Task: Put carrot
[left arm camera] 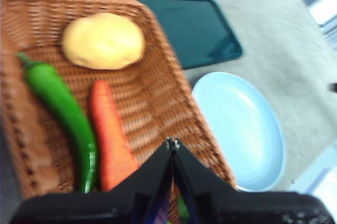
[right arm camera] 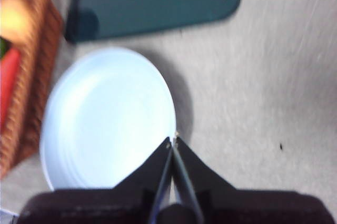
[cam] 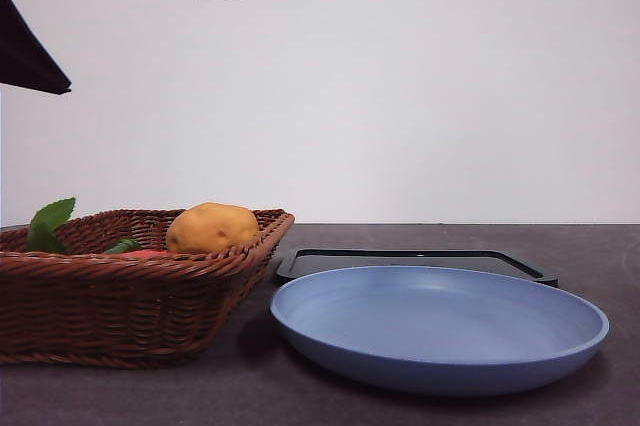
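The red-orange carrot (left arm camera: 109, 135) lies in the brown wicker basket (left arm camera: 158, 103), between a green chili pepper (left arm camera: 63, 111) and the basket's side; its leafy end is hidden behind my left jaws. In the front view only a red sliver of the carrot (cam: 145, 253) and green leaves (cam: 48, 224) show above the basket rim (cam: 130, 264). My left gripper (left arm camera: 172, 142) is shut and empty, above the basket near the carrot. My right gripper (right arm camera: 174, 141) is shut and empty, off to the right of the blue plate (right arm camera: 105, 119).
A yellow-brown potato (cam: 212, 227) sits in the basket, also in the left wrist view (left arm camera: 103, 41). The blue plate (cam: 440, 321) stands right of the basket, with a dark flat tray (cam: 420, 261) behind it. A black arm tip (cam: 25, 51) shows at the top left.
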